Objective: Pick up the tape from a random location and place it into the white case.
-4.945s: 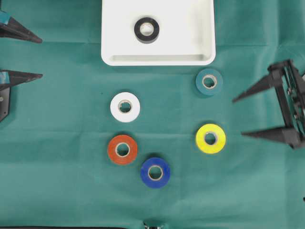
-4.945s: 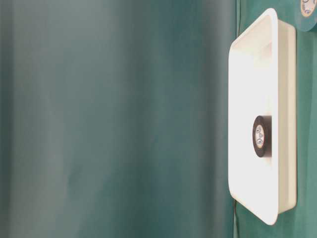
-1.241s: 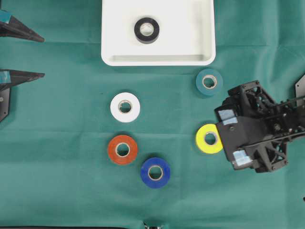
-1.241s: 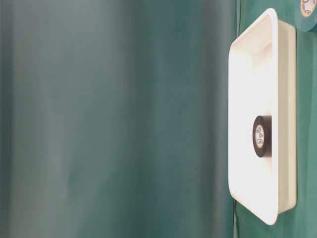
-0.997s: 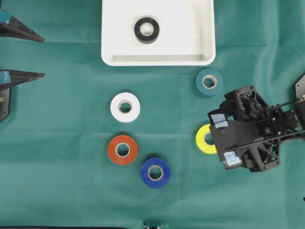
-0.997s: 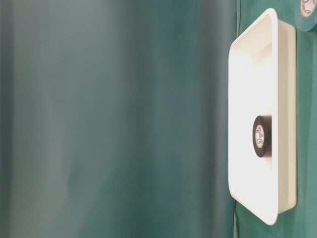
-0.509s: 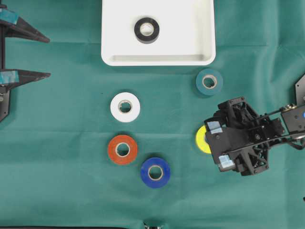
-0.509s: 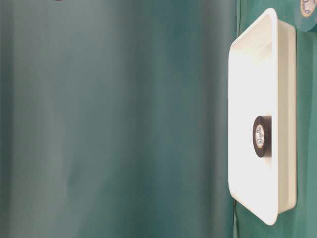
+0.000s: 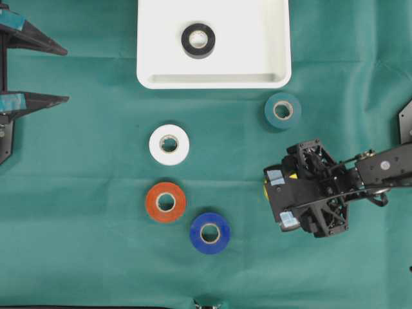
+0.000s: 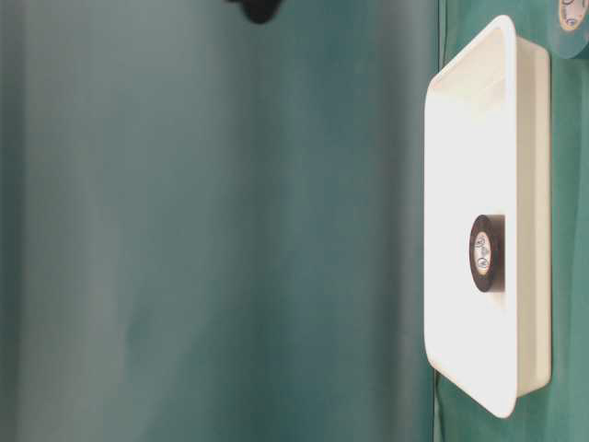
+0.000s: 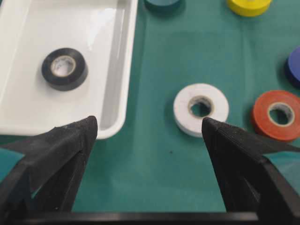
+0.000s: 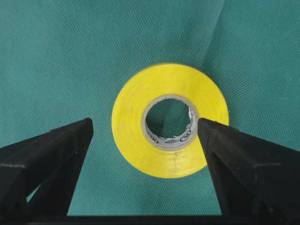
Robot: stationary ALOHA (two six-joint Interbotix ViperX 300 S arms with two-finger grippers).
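The right tool [image 12: 145, 129] hangs spread wide right over the yellow tape [image 12: 169, 139], which lies flat between its fingers; the left tool [image 11: 149, 129] waits released, well apart

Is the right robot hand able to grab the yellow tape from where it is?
Probably yes. The right gripper hangs open right over the yellow tape, one finger on each side, and nothing else lies between them.
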